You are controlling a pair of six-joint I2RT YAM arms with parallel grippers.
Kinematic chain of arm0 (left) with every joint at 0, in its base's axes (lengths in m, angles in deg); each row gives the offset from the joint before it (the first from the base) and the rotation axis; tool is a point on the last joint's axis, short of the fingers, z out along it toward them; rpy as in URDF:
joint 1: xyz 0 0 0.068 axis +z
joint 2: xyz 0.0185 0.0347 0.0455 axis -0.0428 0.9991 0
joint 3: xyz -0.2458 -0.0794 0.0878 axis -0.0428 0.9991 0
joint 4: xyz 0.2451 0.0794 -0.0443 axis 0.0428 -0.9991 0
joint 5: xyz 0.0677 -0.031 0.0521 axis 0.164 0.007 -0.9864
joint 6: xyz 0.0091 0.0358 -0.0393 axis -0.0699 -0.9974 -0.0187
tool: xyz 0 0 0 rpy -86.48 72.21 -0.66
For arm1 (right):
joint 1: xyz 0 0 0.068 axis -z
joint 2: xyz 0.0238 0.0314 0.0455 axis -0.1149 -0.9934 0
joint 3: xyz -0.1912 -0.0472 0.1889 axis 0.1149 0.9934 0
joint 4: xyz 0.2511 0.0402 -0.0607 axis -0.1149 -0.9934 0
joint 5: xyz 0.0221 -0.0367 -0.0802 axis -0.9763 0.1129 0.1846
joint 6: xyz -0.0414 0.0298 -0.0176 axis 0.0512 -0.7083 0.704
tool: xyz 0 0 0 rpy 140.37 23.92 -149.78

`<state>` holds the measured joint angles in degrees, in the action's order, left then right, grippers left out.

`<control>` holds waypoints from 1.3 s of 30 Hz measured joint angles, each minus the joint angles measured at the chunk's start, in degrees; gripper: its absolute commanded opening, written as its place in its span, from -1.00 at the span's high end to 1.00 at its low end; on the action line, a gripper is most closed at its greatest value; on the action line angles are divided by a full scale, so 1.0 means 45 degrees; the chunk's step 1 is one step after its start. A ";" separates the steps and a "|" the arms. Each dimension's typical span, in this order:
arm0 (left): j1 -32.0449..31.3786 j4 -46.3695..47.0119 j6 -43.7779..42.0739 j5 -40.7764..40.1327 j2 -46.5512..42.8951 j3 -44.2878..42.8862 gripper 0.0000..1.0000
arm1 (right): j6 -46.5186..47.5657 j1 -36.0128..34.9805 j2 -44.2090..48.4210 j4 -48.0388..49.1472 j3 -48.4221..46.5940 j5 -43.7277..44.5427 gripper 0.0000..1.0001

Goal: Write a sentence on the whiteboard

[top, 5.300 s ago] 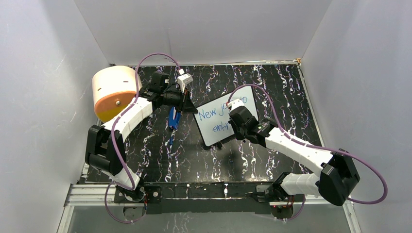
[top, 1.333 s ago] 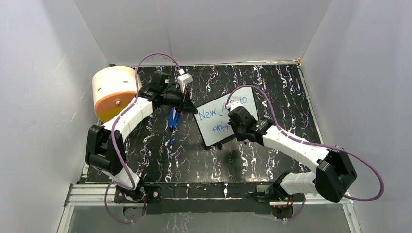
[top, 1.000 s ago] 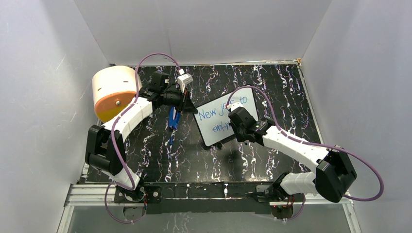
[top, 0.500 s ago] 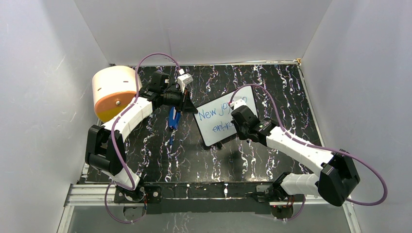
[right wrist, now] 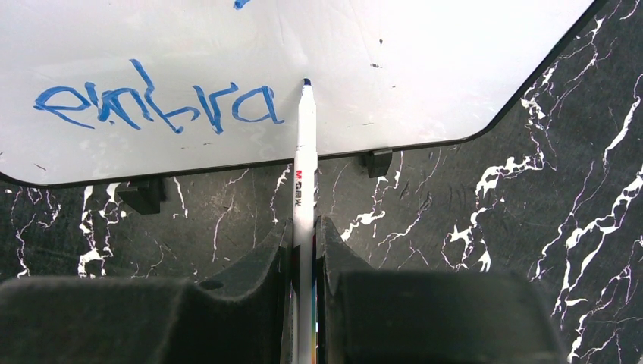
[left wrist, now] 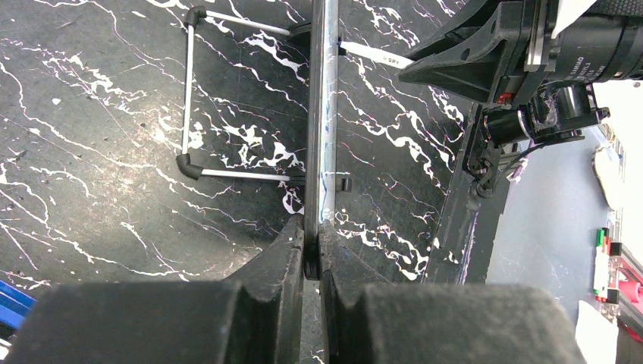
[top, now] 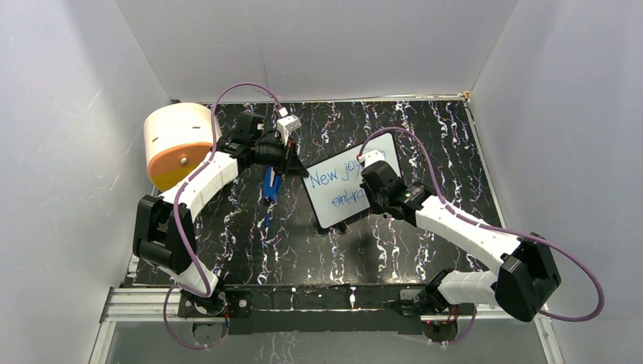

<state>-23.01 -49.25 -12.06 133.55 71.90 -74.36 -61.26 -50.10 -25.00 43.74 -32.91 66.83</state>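
Both grippers are closed on something. Your left gripper (left wrist: 312,227) pinches the edge of the whiteboard (left wrist: 322,114), which the left wrist view shows edge-on, with a wire stand (left wrist: 189,91) behind it. The board sits near the middle of the table (top: 303,250). Your right gripper (right wrist: 305,224) clamps a white marker (right wrist: 305,167); its blue tip is at the board surface, just right of the last letter. The sentence (right wrist: 159,106) is in blue: the upper line begins with "New" and is partly hidden by the right arm, and the lower line reads about "embra". A blue object (top: 271,184) lies just left of the board.
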 measured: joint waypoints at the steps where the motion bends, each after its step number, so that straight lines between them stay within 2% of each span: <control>1: 0.0000 0.0000 0.0000 0.0000 0.0000 0.0000 1.00 | 0.0010 0.0000 -0.0019 0.0044 0.0000 0.0000 1.00; 39: 0.0000 -0.0005 0.0000 0.0000 0.0000 0.0000 1.00 | 0.0204 0.0083 -0.0330 -0.0214 0.0121 -0.0709 1.00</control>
<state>-23.01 -49.27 -12.06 133.55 71.90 -74.36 -60.34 -49.73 -26.49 42.78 -32.36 63.64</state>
